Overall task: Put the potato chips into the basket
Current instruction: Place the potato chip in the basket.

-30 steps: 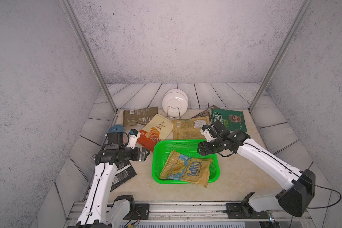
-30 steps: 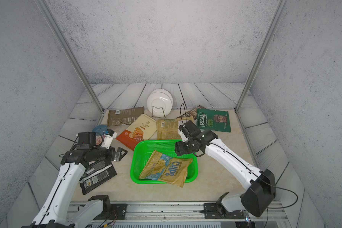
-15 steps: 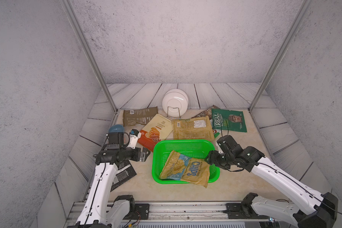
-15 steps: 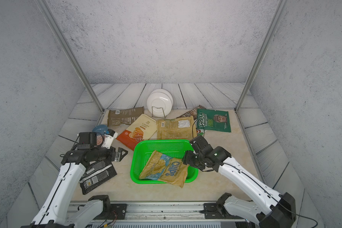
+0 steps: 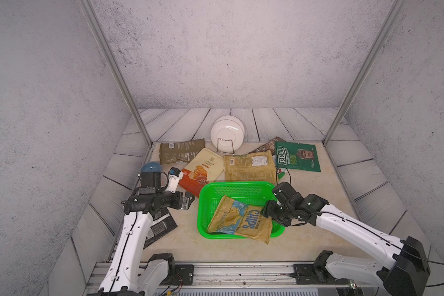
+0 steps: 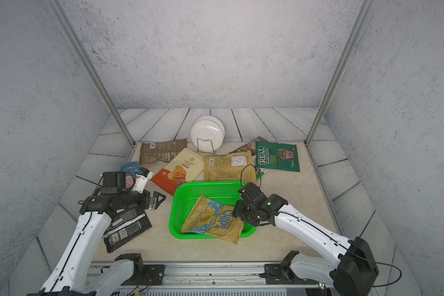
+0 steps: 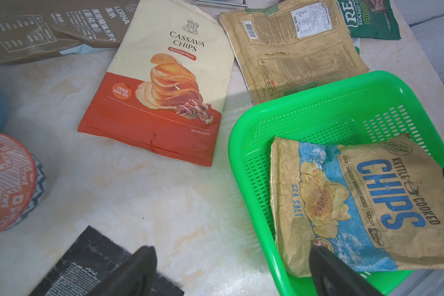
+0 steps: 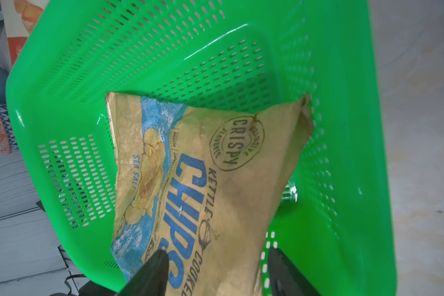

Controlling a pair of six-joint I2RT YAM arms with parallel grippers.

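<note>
A tan-and-blue kettle chips bag (image 5: 241,220) lies face up in the green basket (image 5: 237,183), which sits near the middle of the worktop (image 5: 318,194), closer to its front edge; one corner of the bag hangs over the basket's front rim. The right gripper (image 5: 267,211) hovers low over the basket's right side with its jaws spread. The right wrist view shows one dark finger (image 8: 154,269) above the bag's printed face and the other beside the bag's edge, over the mesh – nothing is pinched. The left gripper (image 5: 187,200) hangs just off the basket's left rim, jaws held wide apart and holding nothing, as the left wrist view confirms. The remaining bags lie outside the basket. A cream-and-orange cassava chips bag (image 5: 203,169) and a tan bag (image 5: 249,166) rest side by side just behind it. An olive-brown bag (image 5: 180,151) lies towards the back left corner and a green bag (image 5: 297,156) towards the back right, overlapping a dark brown bag (image 5: 263,147). A black bag (image 5: 159,225) lies by the left edge, partly under the left arm. White plates (image 5: 227,134) stand in a wire rack at the back edge – a blue bowl (image 5: 151,167) and a red-patterned bowl (image 7: 8,179) sit near the left edge.
</note>
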